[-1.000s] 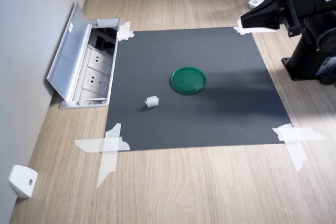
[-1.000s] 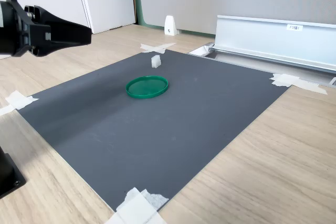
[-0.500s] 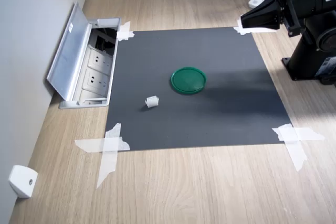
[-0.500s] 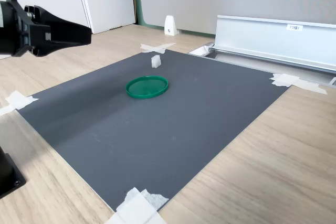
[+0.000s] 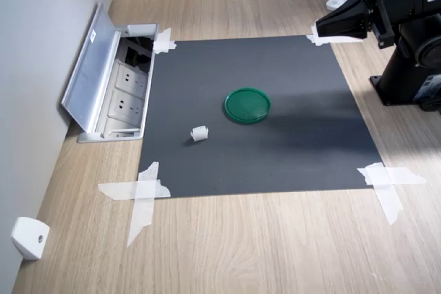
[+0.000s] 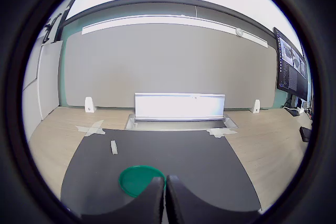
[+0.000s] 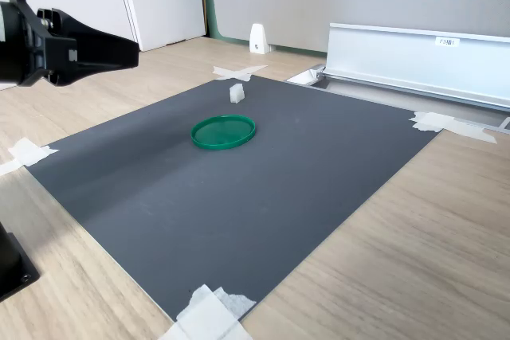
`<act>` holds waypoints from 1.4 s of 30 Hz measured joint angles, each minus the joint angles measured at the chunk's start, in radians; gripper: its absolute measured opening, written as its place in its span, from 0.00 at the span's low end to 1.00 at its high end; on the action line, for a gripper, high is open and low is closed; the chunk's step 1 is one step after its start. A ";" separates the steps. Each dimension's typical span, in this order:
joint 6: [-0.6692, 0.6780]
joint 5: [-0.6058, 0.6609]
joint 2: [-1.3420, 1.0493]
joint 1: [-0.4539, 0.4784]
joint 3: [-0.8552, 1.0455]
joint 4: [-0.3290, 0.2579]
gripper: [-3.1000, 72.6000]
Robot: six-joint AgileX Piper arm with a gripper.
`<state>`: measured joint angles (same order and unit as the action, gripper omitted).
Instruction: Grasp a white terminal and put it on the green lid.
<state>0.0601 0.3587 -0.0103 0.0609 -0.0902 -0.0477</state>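
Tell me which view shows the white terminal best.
The first exterior view: the tiny white plastic terminal lies unobstructed on the dark grey mat, apart from the round green plastic lid, seen from above. The second exterior view shows it smaller, beyond the lid. The wrist view shows only a distant sliver.

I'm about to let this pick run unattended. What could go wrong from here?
The tiny white blocky plastic terminal is far smaller than the closed black gripper, so the grasp could miss or knock it away across the dark mat. It also sits close to the flat round dark-green plastic lid; a descending finger might nudge the lid. The open silver socket box lies nearby, should the terminal skid.
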 joint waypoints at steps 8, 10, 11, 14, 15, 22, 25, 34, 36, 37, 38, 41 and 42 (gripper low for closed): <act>0.000 -0.001 0.000 0.000 0.000 0.000 0.03; 0.000 -0.001 0.000 0.000 -0.001 0.000 0.03; 0.000 -0.001 0.005 0.000 -0.006 0.000 0.03; 0.000 -0.001 0.063 0.000 -0.037 0.000 0.03; 0.000 -0.001 0.091 0.000 -0.053 0.001 0.03; 0.000 0.005 0.291 0.000 -0.213 0.003 0.03; 0.000 0.043 0.382 0.000 -0.302 0.005 0.03; 0.000 0.238 0.712 0.000 -0.574 0.048 0.03; 0.004 0.272 0.806 0.000 -0.629 0.048 0.03; 0.011 0.293 0.844 0.000 -0.652 0.048 0.03; 0.027 0.313 0.893 0.000 -0.683 0.048 0.03; 0.097 0.354 1.049 0.000 -0.776 0.039 0.03; 0.128 0.366 1.104 0.000 -0.812 0.038 0.03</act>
<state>0.1878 0.7248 1.0941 0.0609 -0.9017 -0.0101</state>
